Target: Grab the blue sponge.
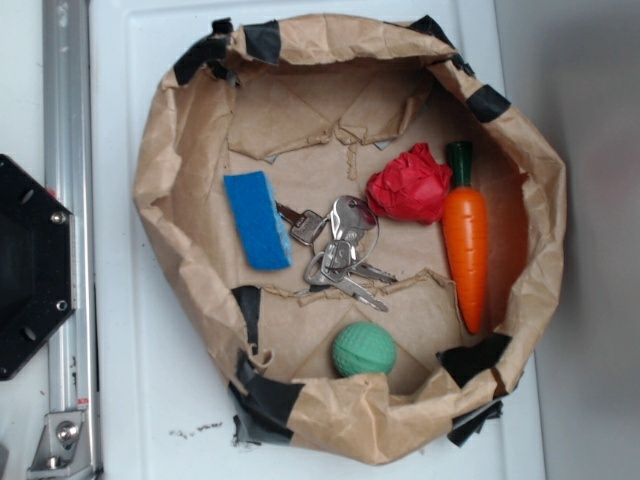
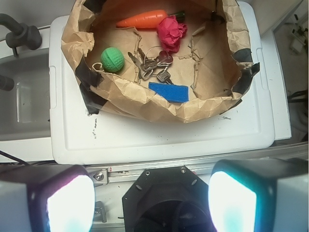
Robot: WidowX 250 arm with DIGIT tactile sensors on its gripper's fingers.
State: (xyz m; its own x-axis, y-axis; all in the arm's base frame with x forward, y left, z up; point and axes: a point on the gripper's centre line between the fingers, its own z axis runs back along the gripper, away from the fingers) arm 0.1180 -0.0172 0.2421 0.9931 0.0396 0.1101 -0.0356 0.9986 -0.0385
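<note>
White plastic, the lid of some bin or cooler (image 1: 150, 380), fills the background, and on it sits a shallow basket of crumpled brown paper (image 1: 350, 425) patched with black tape. Everything of interest lies inside that paper wall.

The blue sponge (image 1: 257, 219) rests on the basket floor by the left wall in the exterior view, its paler edge turned away from that wall. A bunch of keys (image 1: 340, 252) lies just beside it, one key touching or nearly touching its right side. A crumpled red ball of paper (image 1: 409, 183) and a toy carrot (image 1: 466, 245) sit toward the right wall, and a green dimpled ball (image 1: 364, 349) lies near the lower wall.

As for progress, nothing has been done yet: the sponge lies free and untouched. The gripper (image 2: 145, 200) hangs well back from the basket, over the black base (image 1: 30, 265) beside the lid, its fingers (image 2: 231, 200) spread wide and holding nothing. The whole approach, descent and closing are left.

From the wrist view the near wall of the basket cuts off the sponge's closer edge (only its top face shows there). The fingers are blurred, glowing blocks at the bottom of that view, and in the exterior view the arm does not appear at all.
</note>
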